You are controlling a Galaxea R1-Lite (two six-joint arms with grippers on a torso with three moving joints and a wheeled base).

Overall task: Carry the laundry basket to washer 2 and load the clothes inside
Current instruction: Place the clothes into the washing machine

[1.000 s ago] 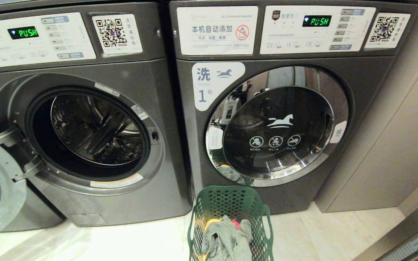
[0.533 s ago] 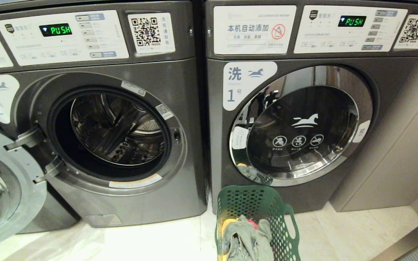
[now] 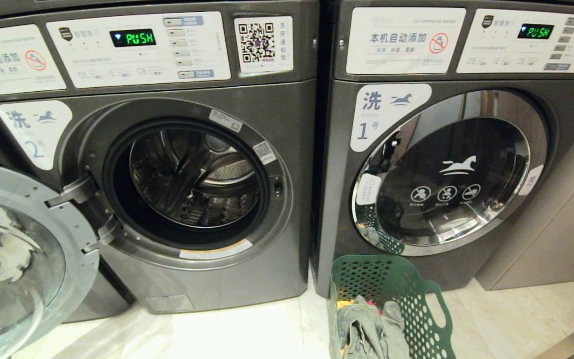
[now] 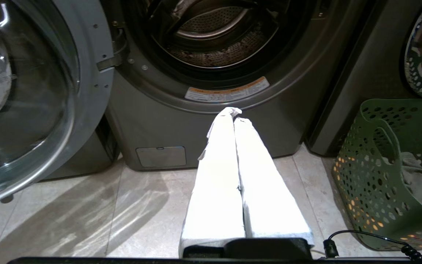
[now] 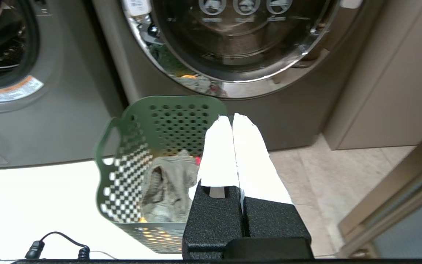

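- Dark grey front-load washer 2 (image 3: 192, 199), white label w/ blue horse & numeral 2: door (image 3: 18, 259) swung wide open to its left, steel drum (image 3: 197, 184) exposed
- Dark grey washer 1 (image 3: 446, 174), chrome-rimmed glass door: shut
- Dark green perforated plastic laundry basket (image 3: 406, 294): on pale tile floor (image 3: 247, 334), just in front of washer 1, right of washer 2
- Clothes (image 3: 366, 329), grey denim over yellow & red cloth: in basket
- Left gripper (image 4: 234, 113): white fingers pressed together, empty, low before washer 2
- Right gripper (image 5: 232, 118): fingers pressed together, empty, over basket rim
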